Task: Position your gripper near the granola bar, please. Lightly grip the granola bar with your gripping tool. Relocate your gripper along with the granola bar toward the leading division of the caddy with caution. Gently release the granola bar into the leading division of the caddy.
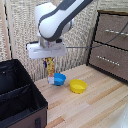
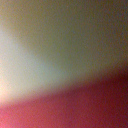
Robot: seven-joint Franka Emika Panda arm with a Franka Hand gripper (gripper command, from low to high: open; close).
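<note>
In the exterior view the granola bar (image 1: 50,71) hangs upright, yellow and brown-orange with a white lower end, just beside the blue bowl (image 1: 59,79). My gripper (image 1: 49,61), a white boxy head with short dark fingers, is right above it and shut on its top end. I cannot tell whether the bar's lower end touches the table. The black caddy (image 1: 31,95) with thin dividers fills the exterior view's lower left, apart from the bar. The wrist view is a close blur of grey-green and red and shows nothing clearly.
A yellow bowl (image 1: 78,86) sits on the wooden table to the right of the blue bowl. A brown drawer cabinet (image 1: 112,42) stands at the exterior view's right. A woven wall panel is behind.
</note>
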